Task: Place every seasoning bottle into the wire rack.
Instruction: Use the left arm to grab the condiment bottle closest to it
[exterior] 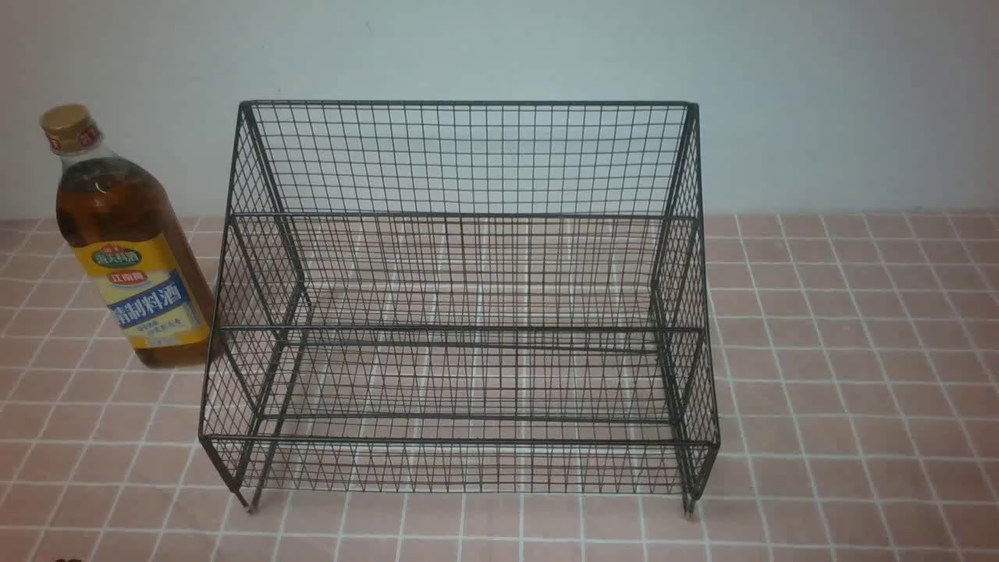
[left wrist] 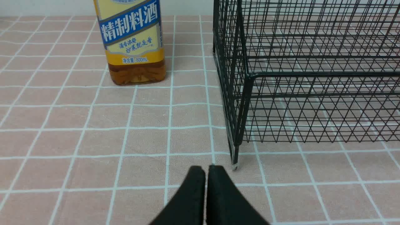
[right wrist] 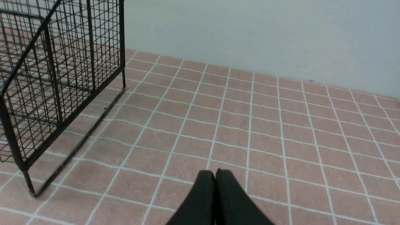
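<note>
A tall clear seasoning bottle (exterior: 129,250) of amber liquid, with a gold cap and a yellow-and-blue label, stands upright on the table just left of the wire rack (exterior: 468,312). The black three-tier rack is empty. In the left wrist view the bottle's lower half (left wrist: 132,47) stands beyond my left gripper (left wrist: 205,170), which is shut and empty, near the rack's front left foot (left wrist: 235,164). My right gripper (right wrist: 215,173) is shut and empty over bare cloth, beside the rack's right side (right wrist: 62,78). Neither gripper shows in the front view.
A pink tablecloth (exterior: 858,351) with a white grid covers the table. A pale wall (exterior: 546,55) rises close behind the rack and bottle.
</note>
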